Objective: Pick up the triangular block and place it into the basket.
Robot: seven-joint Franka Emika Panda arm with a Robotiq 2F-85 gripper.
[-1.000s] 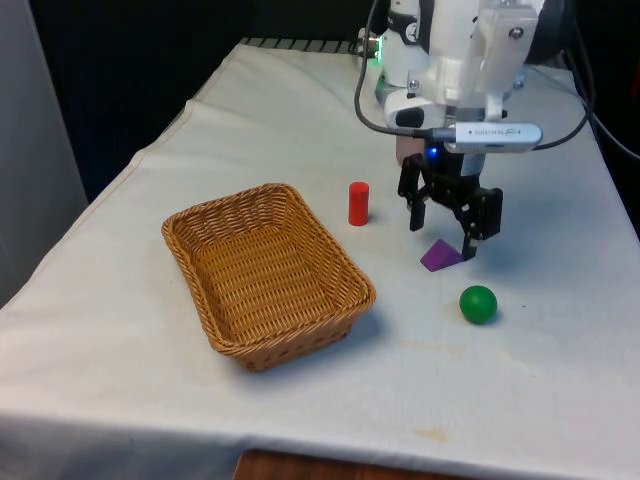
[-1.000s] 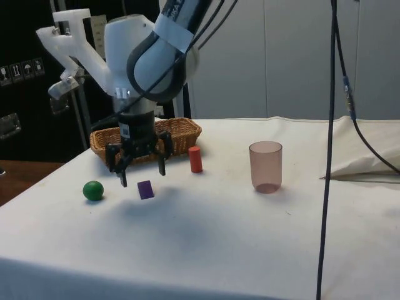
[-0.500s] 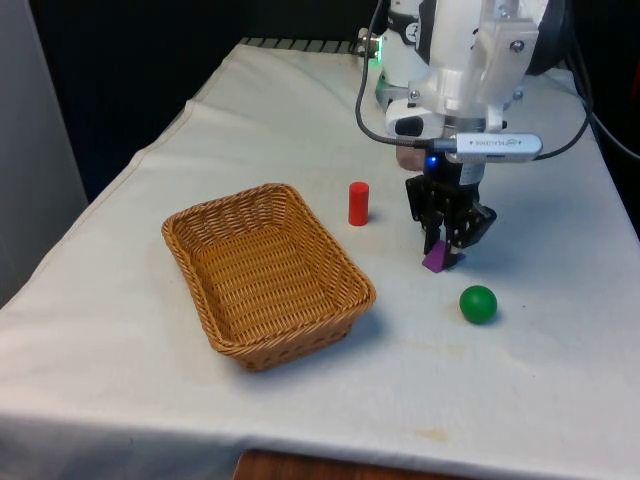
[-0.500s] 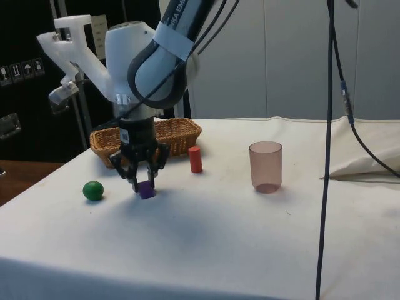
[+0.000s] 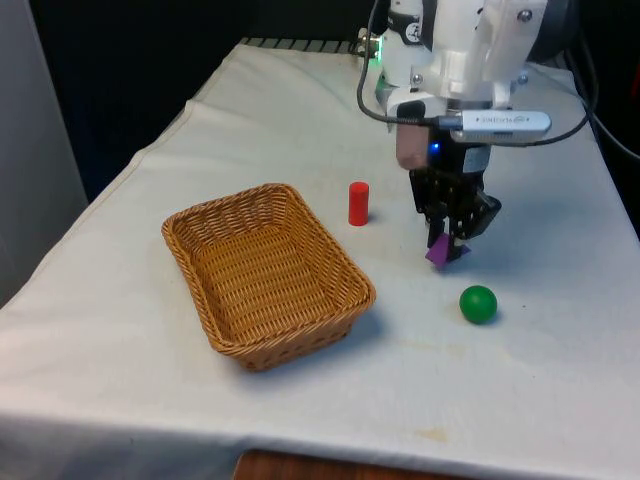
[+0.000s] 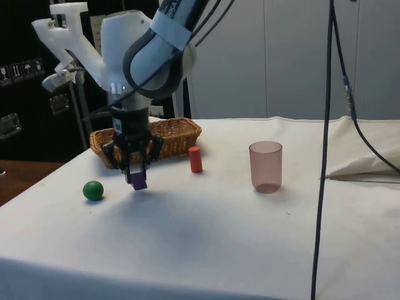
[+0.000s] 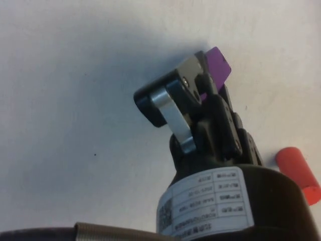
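Purple triangular block [image 5: 439, 252] sits clamped in the gripper [image 5: 447, 240], just clear of the cloth; next comes carrying it to the front view's left, over the basket [image 5: 190, 262].

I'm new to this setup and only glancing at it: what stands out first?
The black pincer is shut on a purple triangular block, held just above the white cloth. A woven basket sits toward the front view's left, with a red cylinder between them and a green ball near the block.

The end effector [image 7: 208, 85] label's print seems unreadable.
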